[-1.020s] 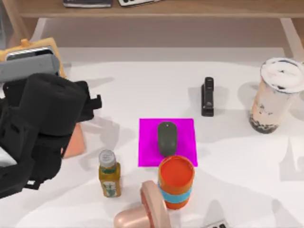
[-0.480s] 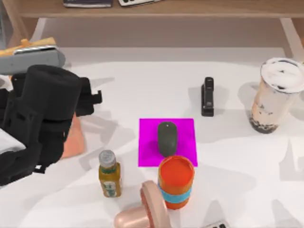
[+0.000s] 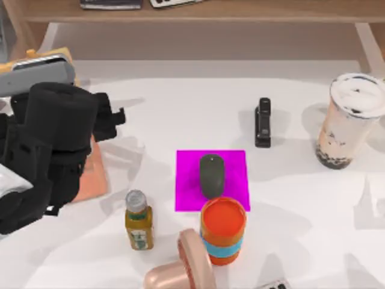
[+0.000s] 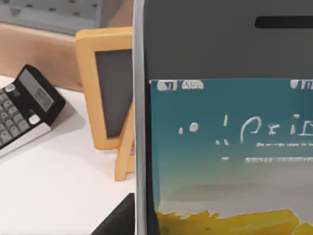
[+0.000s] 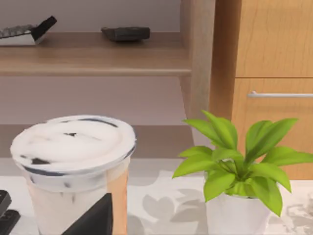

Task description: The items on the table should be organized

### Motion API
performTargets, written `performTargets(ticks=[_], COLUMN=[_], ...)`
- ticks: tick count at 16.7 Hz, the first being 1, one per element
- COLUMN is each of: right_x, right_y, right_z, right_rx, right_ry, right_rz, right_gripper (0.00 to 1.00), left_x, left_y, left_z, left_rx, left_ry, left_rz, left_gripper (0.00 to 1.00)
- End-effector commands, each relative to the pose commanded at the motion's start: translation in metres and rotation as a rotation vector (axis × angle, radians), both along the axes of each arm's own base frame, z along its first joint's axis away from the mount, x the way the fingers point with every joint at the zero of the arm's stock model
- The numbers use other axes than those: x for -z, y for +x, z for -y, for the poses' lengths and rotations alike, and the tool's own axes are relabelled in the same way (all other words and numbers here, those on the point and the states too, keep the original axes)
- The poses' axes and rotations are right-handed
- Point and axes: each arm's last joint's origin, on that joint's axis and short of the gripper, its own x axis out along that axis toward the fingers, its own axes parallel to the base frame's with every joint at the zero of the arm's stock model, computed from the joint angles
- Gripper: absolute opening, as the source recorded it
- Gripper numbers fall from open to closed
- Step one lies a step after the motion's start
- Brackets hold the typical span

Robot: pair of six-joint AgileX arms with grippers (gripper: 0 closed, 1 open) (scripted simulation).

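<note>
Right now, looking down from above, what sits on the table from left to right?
Left arm → juice bottle → mouse on pink mat → stapler → milk-tea cup.

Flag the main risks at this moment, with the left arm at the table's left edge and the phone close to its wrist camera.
1. The silver-framed smartphone sits close before the left wrist camera, beside a yellow-framed stand; a careless swing could knock that stand over.
2. The bulky left arm hangs over a flat orange pad; lowering could shove it.
3. The tall clear milk-tea cup stands near the table's right edge, easily tipped by a sideways approach.
</note>
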Motion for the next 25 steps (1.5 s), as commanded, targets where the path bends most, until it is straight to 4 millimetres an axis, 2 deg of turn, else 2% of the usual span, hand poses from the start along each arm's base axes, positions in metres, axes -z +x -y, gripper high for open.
performTargets(ticks=[1, 14, 25], right_x=[0.0000, 0.0000, 0.0000], right_y=[0.0000, 0.0000, 0.0000], right_z=[0.0000, 0.0000, 0.0000], right_rx=[0.000, 0.000, 0.000], right_ry=[0.000, 0.000, 0.000], right_rz=[0.000, 0.000, 0.000], right_gripper=[1.00, 1.00, 1.00], left_x=[0.0000, 0.0000, 0.0003], left_y=[0.0000, 0.0000, -0.0051], left_z=[0.0000, 0.0000, 0.0002], left_rx=[0.000, 0.000, 0.002], left_ry=[0.000, 0.000, 0.001], left_rz=[0.000, 0.000, -0.003], left_gripper=[0.00, 0.98, 1.00])
